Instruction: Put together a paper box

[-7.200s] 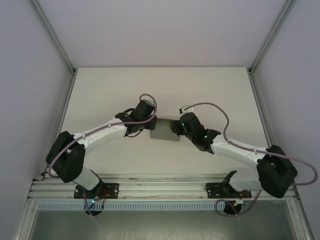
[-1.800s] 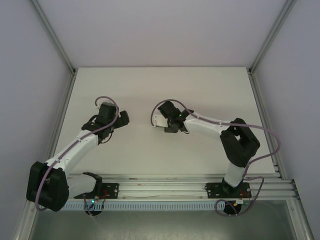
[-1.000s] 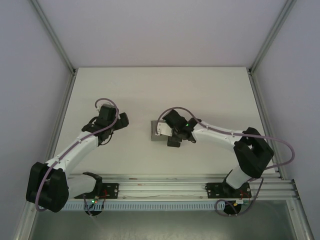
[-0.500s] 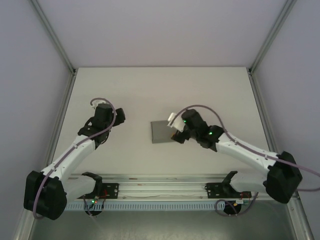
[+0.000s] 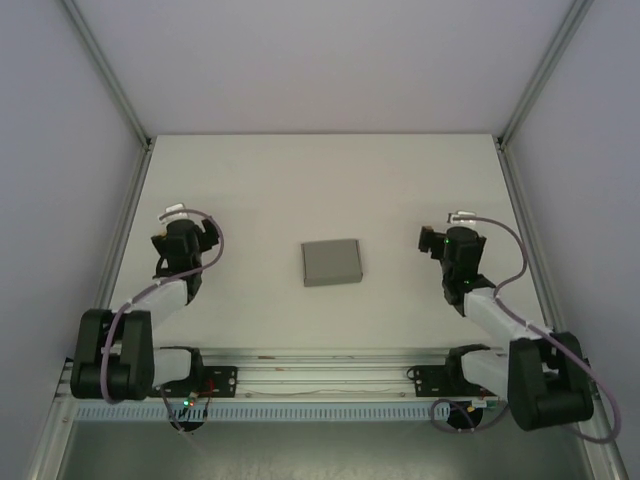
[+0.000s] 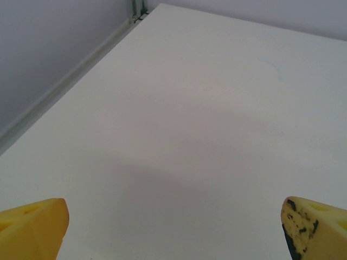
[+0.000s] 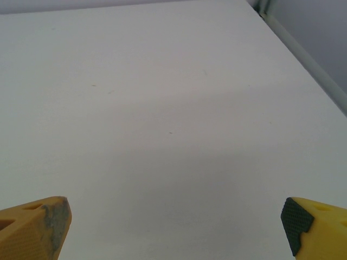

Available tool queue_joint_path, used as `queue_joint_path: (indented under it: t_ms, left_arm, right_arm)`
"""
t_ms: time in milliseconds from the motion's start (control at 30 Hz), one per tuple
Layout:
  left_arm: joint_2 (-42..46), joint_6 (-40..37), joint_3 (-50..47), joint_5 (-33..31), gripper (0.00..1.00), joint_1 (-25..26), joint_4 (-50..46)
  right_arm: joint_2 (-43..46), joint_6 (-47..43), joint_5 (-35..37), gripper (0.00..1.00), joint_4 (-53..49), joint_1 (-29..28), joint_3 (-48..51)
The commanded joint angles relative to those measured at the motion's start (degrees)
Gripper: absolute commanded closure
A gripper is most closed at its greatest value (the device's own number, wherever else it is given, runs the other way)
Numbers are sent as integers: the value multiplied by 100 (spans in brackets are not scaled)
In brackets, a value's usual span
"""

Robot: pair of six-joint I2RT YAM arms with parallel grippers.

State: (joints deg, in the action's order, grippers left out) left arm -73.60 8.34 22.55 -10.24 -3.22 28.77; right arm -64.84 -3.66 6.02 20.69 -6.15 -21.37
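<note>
The left end effector [image 6: 173,230] stands spread wide and holds nothing. Its yellow fingertips [image 6: 33,226] sit at the lower corners of the wrist view, with bare white surface [image 6: 190,119] between them. The right end effector [image 7: 176,227] is just as wide apart and equally empty. From above, the two sit toward opposite sides of the surface, well apart from the paper box [image 5: 331,262] — a small grey rectangular piece lying between them.

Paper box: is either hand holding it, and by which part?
Neither. The paper box lies free on the table; left hand and right hand are open, away from it.
</note>
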Motion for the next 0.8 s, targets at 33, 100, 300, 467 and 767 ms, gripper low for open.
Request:
queue_joint_path:
  t_ms: [33,100,300,467,767]
  left_arm:
    - [-394,-338,-78,308,0,-68,1285]
    - [-603,-294,-171,565,0,-77,1753]
    - [-1216,-502,-441,1025,0,-42,2726]
    - [-1233,-561,-431,969,0,1,2801]
    - [-1313,-688,-405,848,0,111,2855]
  right_arm:
    - [-715,365,-190,0,1805,329,87]
    - [-1360,226,-325,0,2550,396,192]
    - [-2159,447,-889,0,2871,743,-76]
    - [-2119,584,-436,0,2720,738,-96]
    - [-2103,581,-442,0,2625,738,-122]
